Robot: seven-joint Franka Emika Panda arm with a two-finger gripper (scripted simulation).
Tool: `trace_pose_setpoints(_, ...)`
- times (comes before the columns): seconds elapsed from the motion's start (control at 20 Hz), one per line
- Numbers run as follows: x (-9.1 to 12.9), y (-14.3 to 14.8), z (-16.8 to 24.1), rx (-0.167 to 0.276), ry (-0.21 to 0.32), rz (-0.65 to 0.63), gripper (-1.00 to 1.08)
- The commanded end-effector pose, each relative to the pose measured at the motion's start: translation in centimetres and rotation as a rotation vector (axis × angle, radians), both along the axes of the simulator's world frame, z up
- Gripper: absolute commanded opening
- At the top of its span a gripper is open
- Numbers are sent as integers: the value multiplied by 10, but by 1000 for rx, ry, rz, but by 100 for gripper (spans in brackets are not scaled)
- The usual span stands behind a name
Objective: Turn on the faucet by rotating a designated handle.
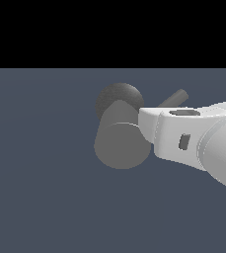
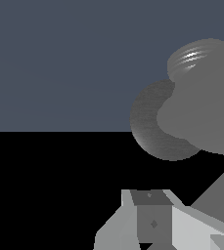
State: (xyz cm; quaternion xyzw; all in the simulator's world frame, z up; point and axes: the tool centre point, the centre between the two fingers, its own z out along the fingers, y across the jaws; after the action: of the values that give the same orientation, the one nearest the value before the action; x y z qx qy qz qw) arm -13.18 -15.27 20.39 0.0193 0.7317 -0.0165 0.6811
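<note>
Just beside the faucet (image 1: pixel 120 146) hang white fingers (image 2: pixel 152 219).

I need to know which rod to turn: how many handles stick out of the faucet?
1: the handle projects from the faucet toward the exterior view's right, above the robot arm. Others may be hidden behind it.

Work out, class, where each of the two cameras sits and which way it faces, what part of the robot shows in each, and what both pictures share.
Exterior view: off the arm, looking slightly down at the faucet end-on; the handle sticks out behind the white arm, which enters from this view's right.
Wrist view: mounted on the wrist, looking past the gripper at the faucet close up; only part of the gripper shows.
Shared: the faucet and its darker rounded base.
</note>
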Motion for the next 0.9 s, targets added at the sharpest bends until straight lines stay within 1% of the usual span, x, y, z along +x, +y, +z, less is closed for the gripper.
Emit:
trace_pose_setpoints(0.0,7,15,31,-11,-58,19,-100)
trace_pose_setpoints(0.3,7,26,48,-13,-69,21,-100)
trace_pose_setpoints(0.35,1,12,12,1,4,1,-100)
trace_pose_setpoints(0.85,5,44,41,-5,-28,10,-100)
